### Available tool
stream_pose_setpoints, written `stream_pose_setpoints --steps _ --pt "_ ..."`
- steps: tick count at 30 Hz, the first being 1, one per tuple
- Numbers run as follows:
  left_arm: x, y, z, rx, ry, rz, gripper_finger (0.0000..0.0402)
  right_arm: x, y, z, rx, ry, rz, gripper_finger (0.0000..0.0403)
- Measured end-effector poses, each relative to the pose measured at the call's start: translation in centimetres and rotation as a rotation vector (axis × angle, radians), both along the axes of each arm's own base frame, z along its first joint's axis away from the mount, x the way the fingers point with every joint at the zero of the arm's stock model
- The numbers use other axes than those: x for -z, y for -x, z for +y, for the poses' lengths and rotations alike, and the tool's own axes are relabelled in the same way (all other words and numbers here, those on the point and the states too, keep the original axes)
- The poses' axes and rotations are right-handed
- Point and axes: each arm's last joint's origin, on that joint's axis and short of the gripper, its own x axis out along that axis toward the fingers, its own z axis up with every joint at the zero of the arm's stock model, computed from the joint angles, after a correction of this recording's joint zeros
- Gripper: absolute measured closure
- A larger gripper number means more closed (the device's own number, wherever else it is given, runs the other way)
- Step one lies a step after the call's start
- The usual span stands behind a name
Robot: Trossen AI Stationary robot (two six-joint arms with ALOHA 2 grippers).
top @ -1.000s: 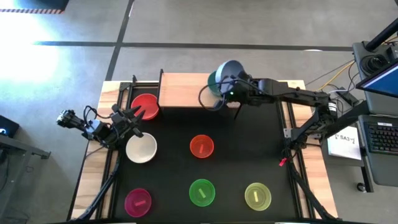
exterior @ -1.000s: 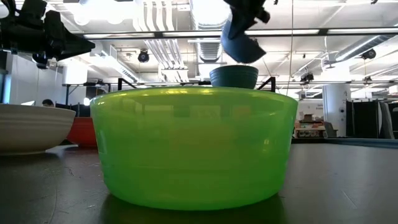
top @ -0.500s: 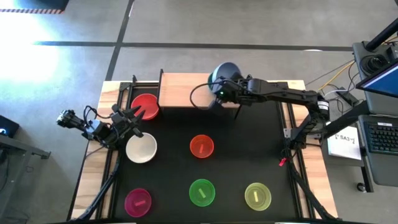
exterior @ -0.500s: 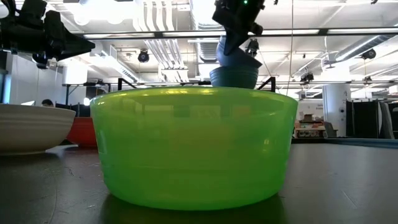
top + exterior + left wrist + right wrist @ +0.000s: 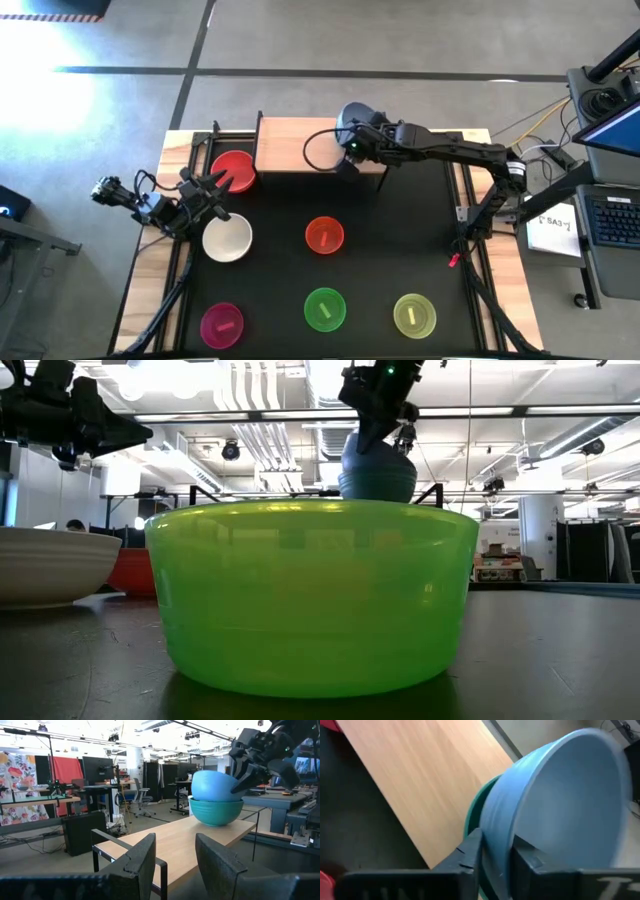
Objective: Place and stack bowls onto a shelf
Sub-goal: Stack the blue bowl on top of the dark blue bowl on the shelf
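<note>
On the light-wood shelf (image 5: 295,143) at the table's far edge stands a teal bowl (image 5: 216,812). A blue-grey bowl (image 5: 212,785) lies tilted inside it, with my right gripper (image 5: 496,862) shut on its rim. The low view shows the blue-grey bowl (image 5: 375,460) over the teal bowl (image 5: 378,485). My left gripper (image 5: 222,185) waits open at the table's left, between the red bowl (image 5: 233,170) and the white bowl (image 5: 227,239), with nothing between its fingers (image 5: 142,855). My right gripper has the blue-grey bowl's wall just under the rim (image 5: 496,845) between its fingers, one finger inside the bowl (image 5: 527,862) and one outside. The fingers slant down from the table's right. The bowl is tilted, its underside resting in the teal bowl.
On the black mat stand an orange-red bowl (image 5: 324,235), a green bowl (image 5: 324,308), a yellow-green bowl (image 5: 414,314) and a magenta bowl (image 5: 222,324). The shelf's left half (image 5: 165,845) is bare wood. A black metal frame (image 5: 215,140) borders the table's far left.
My right gripper has gone down and toward the table's left with the blue-grey bowl. The bowl hung clear, above and to the right of the teal bowl; now it rests tilted inside it.
</note>
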Motion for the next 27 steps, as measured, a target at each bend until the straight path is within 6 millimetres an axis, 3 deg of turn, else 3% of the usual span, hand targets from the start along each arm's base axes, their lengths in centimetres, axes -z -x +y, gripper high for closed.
stream_pose_setpoints --steps 11,27 --pt "0.0 0.0 0.0 0.0 0.0 0.0 0.028 -0.3 0.9 0.3 -0.012 -0.004 0.046 0.0275" --pt "0.0 0.0 0.0 0.0 0.0 0.0 0.028 -0.5 2.0 0.5 -0.158 0.06 0.225 0.0274"
